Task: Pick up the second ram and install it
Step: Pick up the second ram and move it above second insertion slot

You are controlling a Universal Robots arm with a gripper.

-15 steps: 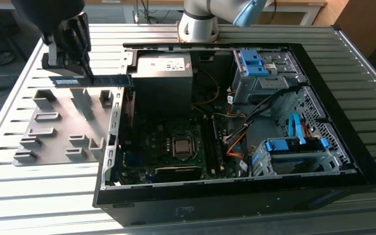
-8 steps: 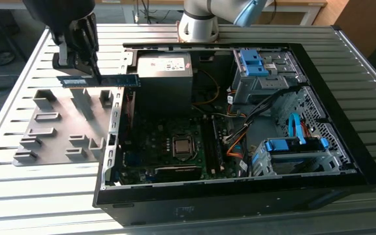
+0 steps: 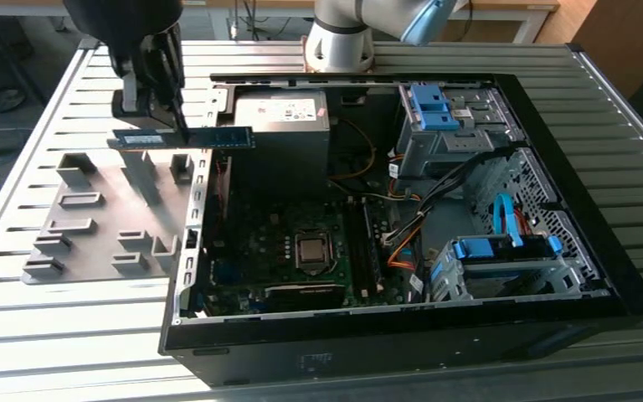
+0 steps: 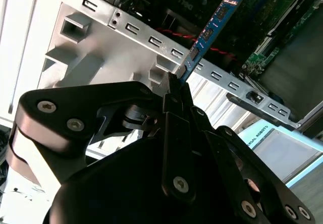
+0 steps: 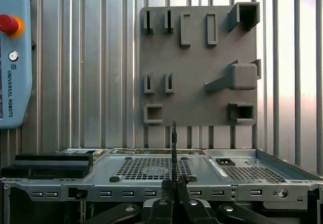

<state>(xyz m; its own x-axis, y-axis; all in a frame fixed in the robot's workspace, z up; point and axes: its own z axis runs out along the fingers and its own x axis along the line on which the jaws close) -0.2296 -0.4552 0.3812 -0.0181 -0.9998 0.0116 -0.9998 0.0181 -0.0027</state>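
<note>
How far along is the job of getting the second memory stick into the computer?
Done: the pickup. The claw is shut on the memory stick, which hangs in the air, clear of the grey holder plate.
In hand: the stick is held level, above the side wall of the open computer case.
Left: the install. The stick is not yet seated on the motherboard inside.

Strong daylight glares off the slatted counter [image 3: 31, 335]; grey fixture [image 3: 104, 219] blocks cast short shadows; computer case [image 3: 411, 335] interior dim; gripper [image 4: 177, 78] a backlit silhouette in the second wrist view.
</note>
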